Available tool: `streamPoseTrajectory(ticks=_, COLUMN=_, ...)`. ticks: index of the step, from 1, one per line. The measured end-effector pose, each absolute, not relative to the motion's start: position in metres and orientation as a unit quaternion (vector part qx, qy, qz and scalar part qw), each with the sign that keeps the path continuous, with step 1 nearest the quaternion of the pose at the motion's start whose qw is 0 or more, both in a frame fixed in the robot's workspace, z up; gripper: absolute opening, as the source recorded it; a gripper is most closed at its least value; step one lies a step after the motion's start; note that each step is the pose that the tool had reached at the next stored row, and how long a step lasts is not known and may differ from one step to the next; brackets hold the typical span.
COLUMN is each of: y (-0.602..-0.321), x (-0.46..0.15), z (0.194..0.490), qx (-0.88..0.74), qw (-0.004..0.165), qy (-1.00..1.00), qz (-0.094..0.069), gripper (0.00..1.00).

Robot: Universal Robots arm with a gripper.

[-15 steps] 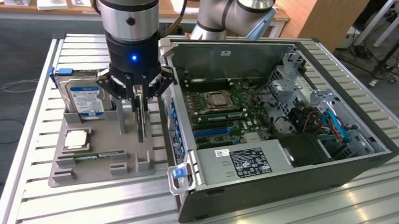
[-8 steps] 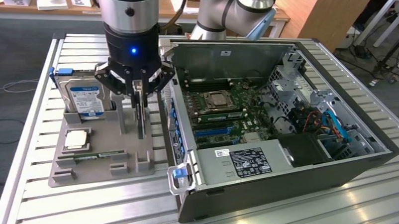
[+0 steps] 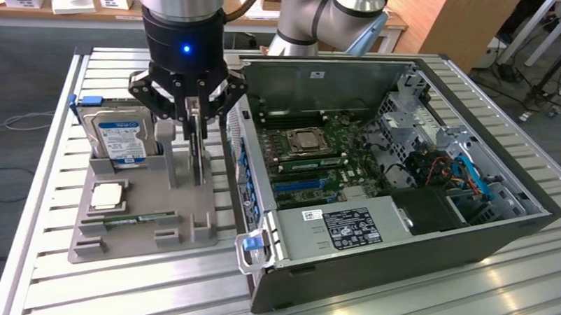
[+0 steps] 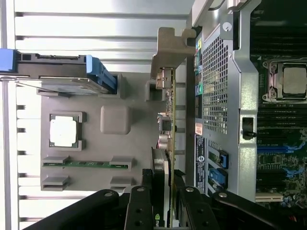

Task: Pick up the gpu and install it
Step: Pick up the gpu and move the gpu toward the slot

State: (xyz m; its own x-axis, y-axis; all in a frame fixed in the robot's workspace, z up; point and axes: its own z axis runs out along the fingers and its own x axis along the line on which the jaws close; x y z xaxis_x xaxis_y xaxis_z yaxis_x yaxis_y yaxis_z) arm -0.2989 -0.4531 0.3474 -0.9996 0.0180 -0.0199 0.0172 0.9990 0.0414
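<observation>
While the gpu (image 3: 199, 155) stands upright in the gray holder (image 3: 139, 194) left of center, just beside the open PC case (image 3: 400, 225), the tool (image 3: 198, 123) straddles its top edge. Can't tell if it's actually clamped.

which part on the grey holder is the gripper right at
The gpu, the thin card standing on edge on the side of the holder nearest the case. The hard drive, cpu and ram stick sit farther from the gripper.
</observation>
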Motion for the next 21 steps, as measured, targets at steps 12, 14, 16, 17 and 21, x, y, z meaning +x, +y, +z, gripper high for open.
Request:
streamPoseTrajectory(ticks=12, y=-0.453, x=-0.299, z=0.373, qx=0.009, qw=0.010, qy=1.000, qz=0.021, gripper=0.27)
streamPoseTrajectory(ticks=14, y=-0.453, x=-0.299, z=0.377, qx=0.009, qw=0.010, qy=1.000, qz=0.021, gripper=0.27)
streamPoseTrajectory(ticks=16, y=-0.453, x=-0.299, z=0.382, qx=0.009, qw=0.010, qy=1.000, qz=0.021, gripper=0.27)
streamPoseTrajectory(ticks=17, y=-0.453, x=-0.299, z=0.384, qx=0.009, qw=0.010, qy=1.000, qz=0.021, gripper=0.27)
streamPoseTrajectory(ticks=21, y=-0.453, x=-0.299, z=0.392, qx=0.009, qw=0.010, qy=1.000, qz=0.021, gripper=0.27)
